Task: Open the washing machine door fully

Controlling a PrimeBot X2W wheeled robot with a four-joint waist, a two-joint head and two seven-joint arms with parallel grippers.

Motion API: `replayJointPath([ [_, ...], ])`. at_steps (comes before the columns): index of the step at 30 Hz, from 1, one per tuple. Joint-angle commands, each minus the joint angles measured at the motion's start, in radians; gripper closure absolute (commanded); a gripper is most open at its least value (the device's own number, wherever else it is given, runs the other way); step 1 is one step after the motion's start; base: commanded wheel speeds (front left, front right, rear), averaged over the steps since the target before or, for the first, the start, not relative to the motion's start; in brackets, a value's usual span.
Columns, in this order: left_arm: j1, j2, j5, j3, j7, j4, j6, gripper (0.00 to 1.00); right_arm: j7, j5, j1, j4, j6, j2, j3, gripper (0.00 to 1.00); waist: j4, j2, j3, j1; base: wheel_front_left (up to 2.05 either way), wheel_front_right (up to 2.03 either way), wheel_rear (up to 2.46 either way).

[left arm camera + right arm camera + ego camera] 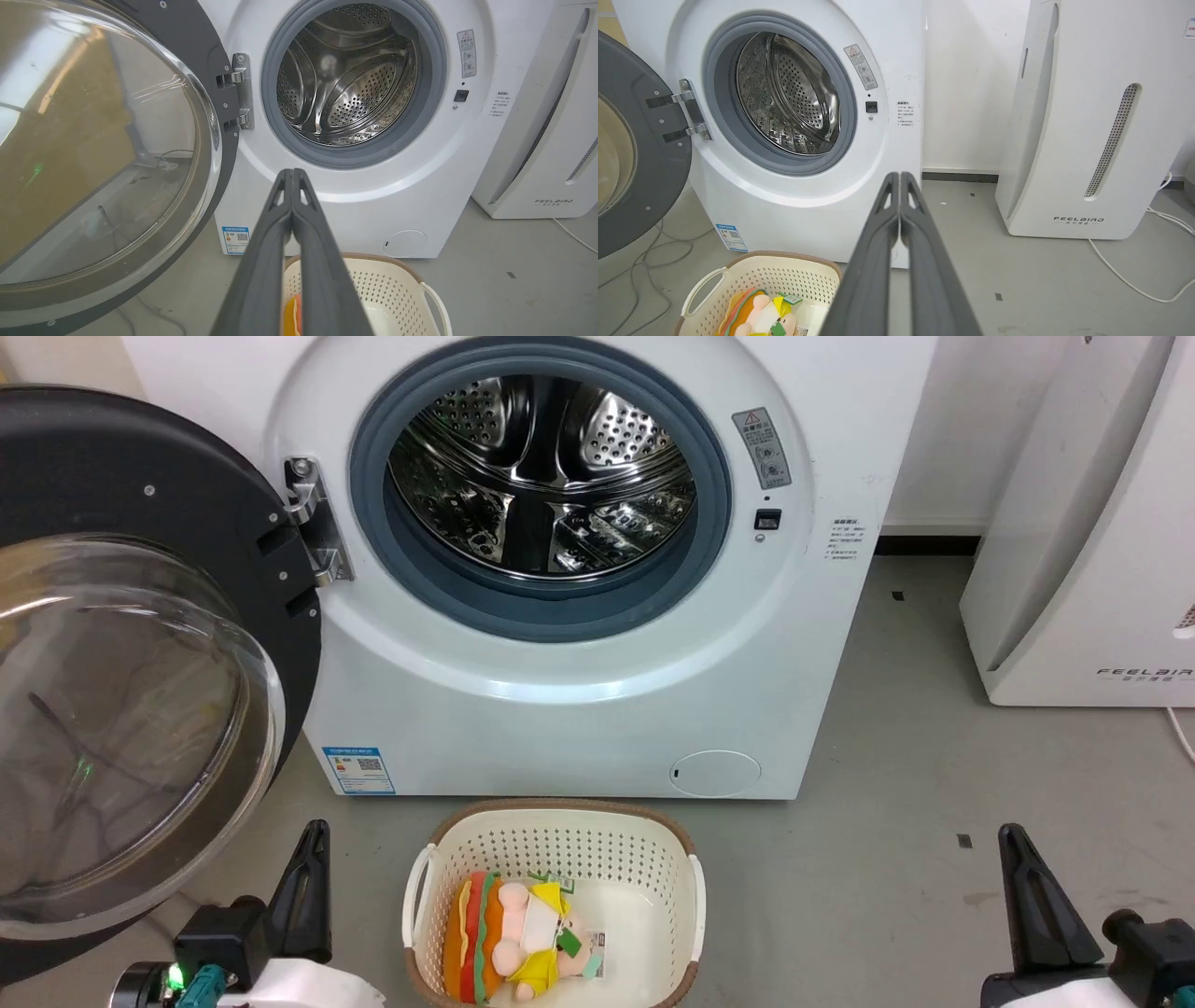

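1. The washing machine door (131, 691) stands swung out to the left of the washing machine (560, 709) on its hinge (316, 523), with the inner face and glass bowl turned outward.
2. The grey gasket (373, 523) and steel drum (541, 476) lie fully uncovered.
3. The left hand (292, 173) has its fingers pressed together and grips nothing. In the head view it sits low, near the door's lower rim but apart from it.
4. The right hand (900, 175) is likewise closed and empty, over bare floor (934, 803).
5. A perforated basket (551, 817) holding a plush toy (513, 933) stands on the floor just before the machine, between the two hands.
6. A white appliance (1074, 569) stands to the right, with a strip of open grey floor between it and the machine. A cable (1134, 284) trails beside it.
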Motion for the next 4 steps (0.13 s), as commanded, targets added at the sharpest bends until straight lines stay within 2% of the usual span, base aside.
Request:
replayJointPath([
  [1,-0.002,-0.002,0.004,-0.004,0.006,-0.009,0.006,1.0,0.007,-0.01,-0.012,-0.005,0.0,0.0,0.004,1.0,0.0,-0.0001,0.0,0.0,0.0,0.0,0.0],
  [4,-0.002,-0.002,0.006,-0.006,0.012,-0.013,0.009,1.0,0.013,-0.012,-0.014,-0.006,0.0,0.001,0.007,1.0,-0.001,-0.0001,0.001,0.0,0.0,0.0,0.0],
])
